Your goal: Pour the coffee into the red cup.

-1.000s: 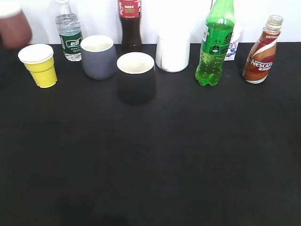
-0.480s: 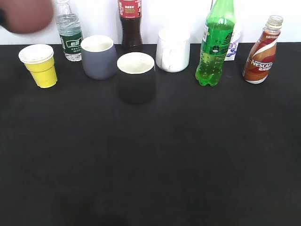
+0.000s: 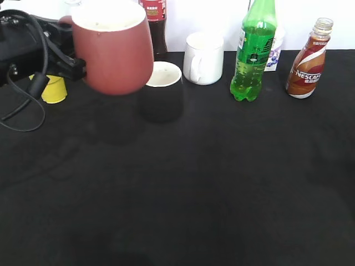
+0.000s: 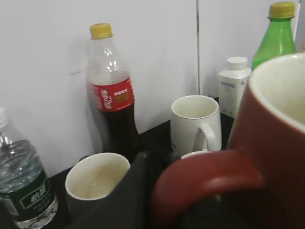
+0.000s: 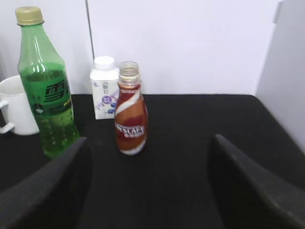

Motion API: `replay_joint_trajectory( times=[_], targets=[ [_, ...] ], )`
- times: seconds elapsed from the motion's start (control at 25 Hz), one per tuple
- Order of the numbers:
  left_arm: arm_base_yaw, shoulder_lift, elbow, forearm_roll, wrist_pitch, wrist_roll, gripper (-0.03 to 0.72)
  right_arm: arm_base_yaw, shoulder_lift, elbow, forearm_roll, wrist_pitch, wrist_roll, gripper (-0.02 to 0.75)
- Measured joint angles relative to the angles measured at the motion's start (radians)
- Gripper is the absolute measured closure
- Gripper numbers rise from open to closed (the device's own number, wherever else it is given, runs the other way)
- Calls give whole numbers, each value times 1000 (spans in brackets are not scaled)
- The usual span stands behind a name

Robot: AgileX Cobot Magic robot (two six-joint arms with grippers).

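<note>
Red mug carried in, coffee bottle waiting

Left gripper (image 3: pixel 75 65) pinches the red cup (image 3: pixel 113 50) by its handle above the counter's back-left; set it upright mid-counter. Right gripper (image 5: pixel 147 183), fingers spread, faces the uncapped Nescafe coffee (image 5: pixel 130 112) at the back-right edge.

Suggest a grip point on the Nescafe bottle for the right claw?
Probably the labelled waist of the Nescafe bottle, approached head-on from the front. It stands upright, uncapped, and narrows mid-body; the right claw is open and faces it. The green bottle and white carton sit clear on its left.
</note>
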Motion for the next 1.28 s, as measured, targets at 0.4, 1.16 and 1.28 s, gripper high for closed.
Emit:
replay_joint_trajectory(
  times=[0.4,1.16,1.28],
  targets=[
    [-10,79,0,43,-3,0,620,0,884,-35,-7,-771,2,101],
    [-31,231,0,46,-144,0,620,1,1460,-565,-54,-815,50,76],
    [-31,231,0,46,-144,0,620,1,1503,-593,-61,-815,61,90]
  ],
)
